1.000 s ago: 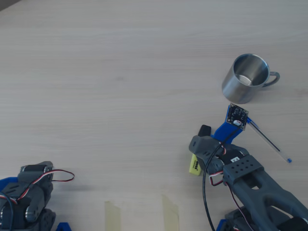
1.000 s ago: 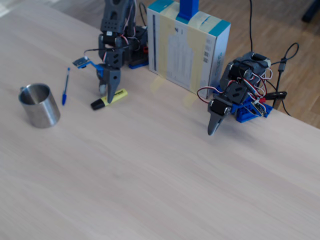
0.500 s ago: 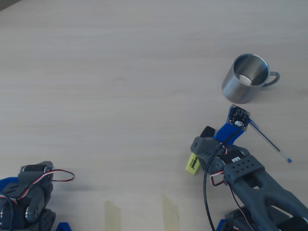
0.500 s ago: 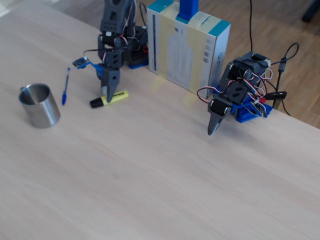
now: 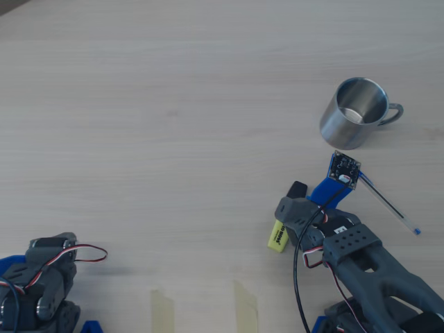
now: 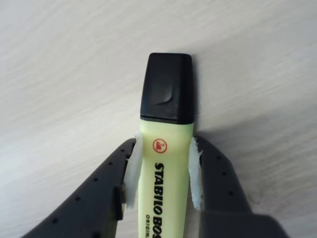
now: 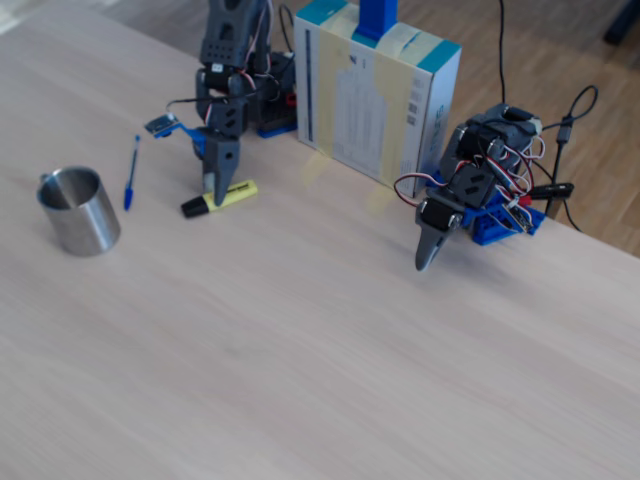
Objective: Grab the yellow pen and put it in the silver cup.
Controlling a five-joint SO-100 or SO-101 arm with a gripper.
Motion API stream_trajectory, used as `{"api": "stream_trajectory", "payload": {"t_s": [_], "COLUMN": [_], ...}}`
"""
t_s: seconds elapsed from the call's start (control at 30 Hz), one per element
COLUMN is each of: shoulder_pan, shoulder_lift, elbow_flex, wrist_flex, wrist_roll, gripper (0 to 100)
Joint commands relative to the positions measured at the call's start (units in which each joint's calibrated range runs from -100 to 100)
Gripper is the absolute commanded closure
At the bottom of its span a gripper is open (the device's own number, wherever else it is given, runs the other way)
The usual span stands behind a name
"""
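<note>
The dark two-finger gripper (image 6: 162, 171) is pinching the chunky fluorescent-yellow highlighter with a black cap (image 6: 165, 148), which is lying flat on the pale wooden table (image 5: 173, 125). The shiny steel mug (image 5: 354, 112) is standing upright nearby, open tabletop stretching beyond it.

- yellow pen (image 6: 166, 178): smooth plastic, slight sheen, glossy black cap
- silver cup (image 5: 355, 112): brushed shiny metal
- gripper (image 6: 163, 173): matt dark grey plastic, whitish pads (image 6: 132, 171)
- table (image 5: 173, 104): pale wood-grain, matt
- box (image 7: 375, 95): paper/cardboard
</note>
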Motion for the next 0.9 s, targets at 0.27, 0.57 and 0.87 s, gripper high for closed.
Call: {"api": "stream_trajectory", "payload": {"t_s": [0.27,0.57,0.87], "shoulder_pan": [-0.2,-0.2,-0.3], "shoulder_lift": [1.3,1.3,-2.0], "elbow_flex": [4.9,4.9,4.9], "wrist_flex": [2.0,2.0,2.1], "wrist_roll": [-0.1,-0.1,-0.1], "gripper": [98,98,98]}}
